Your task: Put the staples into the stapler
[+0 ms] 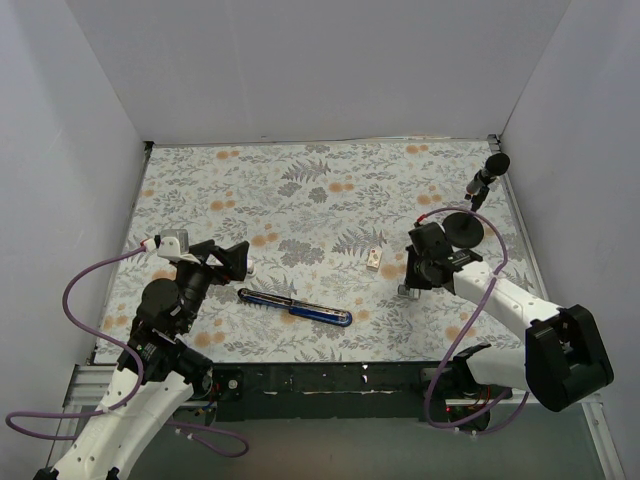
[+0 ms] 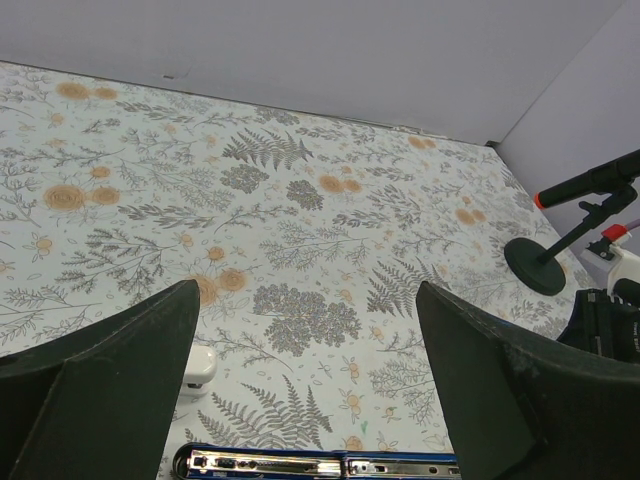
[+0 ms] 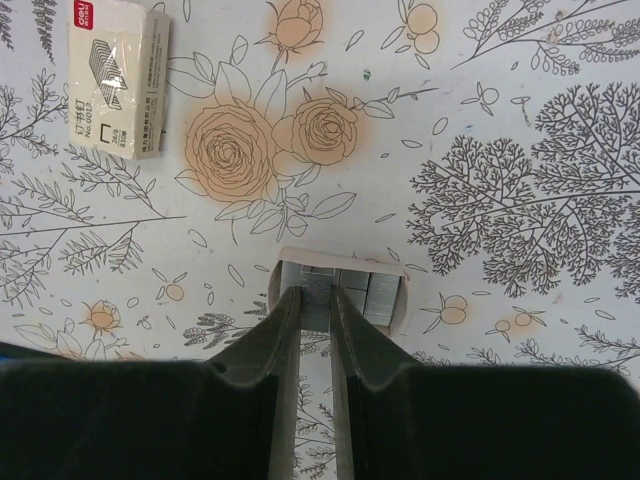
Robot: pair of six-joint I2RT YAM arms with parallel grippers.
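The blue stapler (image 1: 295, 306) lies opened out flat on the floral mat, its silvery rail facing up; its rail also shows at the bottom of the left wrist view (image 2: 320, 464). My left gripper (image 1: 234, 260) (image 2: 305, 330) is open and empty, held high up and behind the stapler's left end. The staples (image 3: 318, 298) are grey strips in a small pale paper tray (image 3: 290, 262). My right gripper (image 3: 317, 305) (image 1: 406, 287) is shut on one strip at the tray's left side, while other strips (image 3: 382, 298) lie beside it in the tray.
A cream staple box (image 3: 118, 82) (image 1: 375, 259) lies on the mat between the arms. A small white object (image 2: 197, 368) (image 1: 251, 268) sits near my left finger. A black microphone stand (image 1: 480, 195) (image 2: 560, 235) stands at the far right. White walls enclose the mat.
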